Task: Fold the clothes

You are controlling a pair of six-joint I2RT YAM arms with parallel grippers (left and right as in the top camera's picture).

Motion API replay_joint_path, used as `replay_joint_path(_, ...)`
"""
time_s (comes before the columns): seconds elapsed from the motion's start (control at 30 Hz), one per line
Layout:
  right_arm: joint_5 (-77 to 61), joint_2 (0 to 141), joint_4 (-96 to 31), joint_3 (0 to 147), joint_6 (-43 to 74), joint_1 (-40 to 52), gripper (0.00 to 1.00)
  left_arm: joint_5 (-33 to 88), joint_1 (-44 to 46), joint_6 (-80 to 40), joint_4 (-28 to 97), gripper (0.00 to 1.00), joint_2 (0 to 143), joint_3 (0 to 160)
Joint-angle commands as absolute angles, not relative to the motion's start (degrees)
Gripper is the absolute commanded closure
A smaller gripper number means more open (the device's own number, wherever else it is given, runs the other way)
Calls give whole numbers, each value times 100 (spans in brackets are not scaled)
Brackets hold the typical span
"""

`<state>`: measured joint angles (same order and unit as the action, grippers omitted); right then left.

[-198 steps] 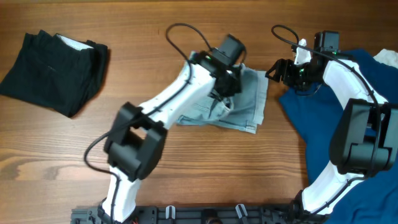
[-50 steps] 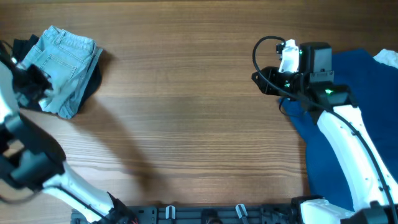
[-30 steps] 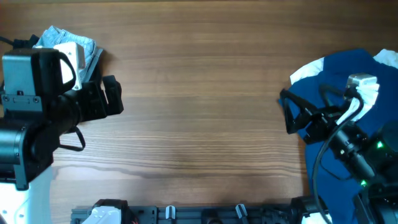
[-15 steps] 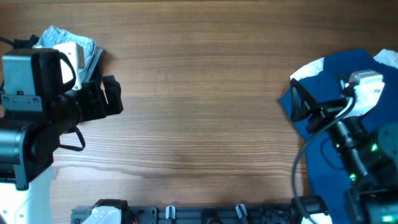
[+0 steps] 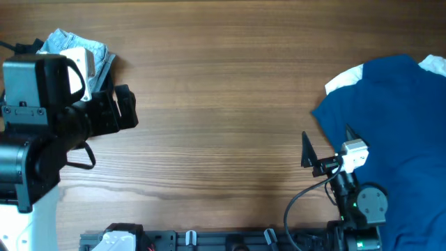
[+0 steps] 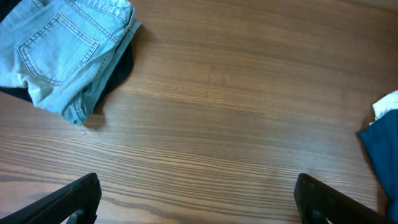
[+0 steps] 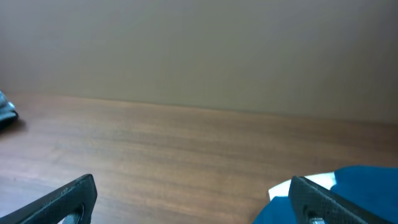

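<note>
Wood table (image 5: 223, 104) | denim shorts (image 6: 59, 53) folded | left tool (image 6: 196, 193) spread | right tool (image 7: 193, 194) spread

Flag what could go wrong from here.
1. The navy garment lies unfolded, running past the overhead view's right edge; a one-edge grab by the open right gripper may bunch it.
2. The white cloth at its edge could get dragged along.
3. The shorts sit askew on the black garment; a bump could shift them.

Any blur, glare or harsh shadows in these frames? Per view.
Overhead: even light, no glare, table grain crisp; left arm looms near the lens, covering part of the denim shorts. Left wrist: shorts sharp down to stitching. Right wrist: soft, low contrast, mostly wall; navy garment cropped at the corner.
</note>
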<state>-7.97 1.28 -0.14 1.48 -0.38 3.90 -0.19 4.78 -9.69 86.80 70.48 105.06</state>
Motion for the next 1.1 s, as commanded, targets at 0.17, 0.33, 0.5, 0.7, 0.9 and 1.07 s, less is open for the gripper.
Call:
replay_joint_path(0.17, -858, 27, 78, 30, -141, 351, 0, -73, 504, -982, 8667, 0, 7013, 10523)
replay_joint_path(0.33, -858, 27, 78, 30, -141, 351, 0, -73, 504, -982, 8667, 0, 7013, 10523)
replay_joint_path(0.5, -858, 27, 78, 30, -141, 351, 0, -73, 504, -982, 8667, 0, 7013, 10523)
replay_joint_path(0.7, -858, 27, 78, 30, -143, 351, 0, -73, 504, -982, 8698, 0, 6838, 10523)
replay_joint_path(0.9, -858, 27, 78, 30, -139, 351, 0, -207, 504, -934, 6466, 0, 5566, 9174)
replay_joint_path(1.07, -858, 27, 78, 30, -143, 351, 0, -202, 504, -1096, 4792, 0, 3664, 6388)
